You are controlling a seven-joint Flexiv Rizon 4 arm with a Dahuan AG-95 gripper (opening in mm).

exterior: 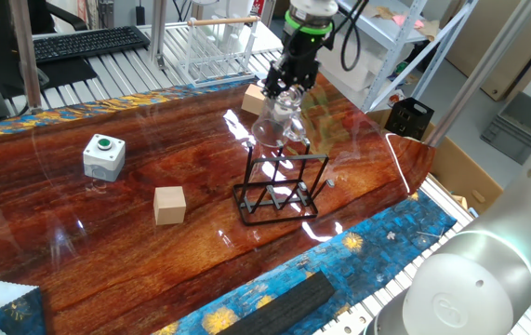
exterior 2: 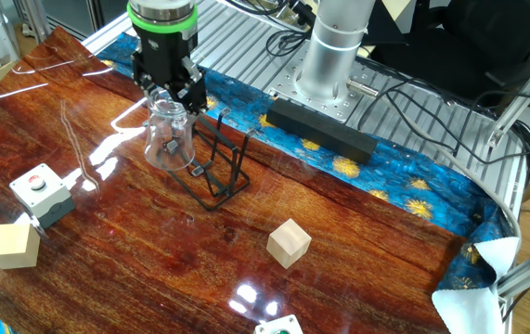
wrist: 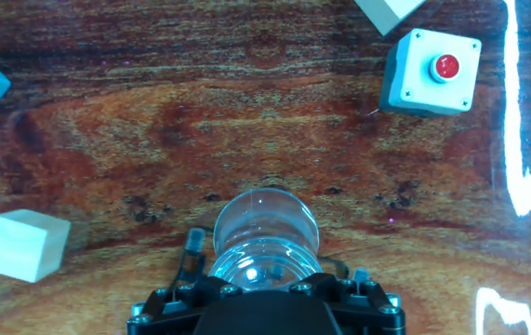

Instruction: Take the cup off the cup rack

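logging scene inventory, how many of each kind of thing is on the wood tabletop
tan wooden cubes: 2
grey push-button boxes: 2
clear see-through cup with a handle: 1
small black wire cup rack: 1
Total: 6

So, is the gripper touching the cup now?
Touching. In one fixed view the gripper fingers close on the upturned cup; the hand view shows the cup between them.

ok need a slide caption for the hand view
Two-finger gripper clamped on the clear glass cup, above the dark wooden table, a grey red-button box nearby.
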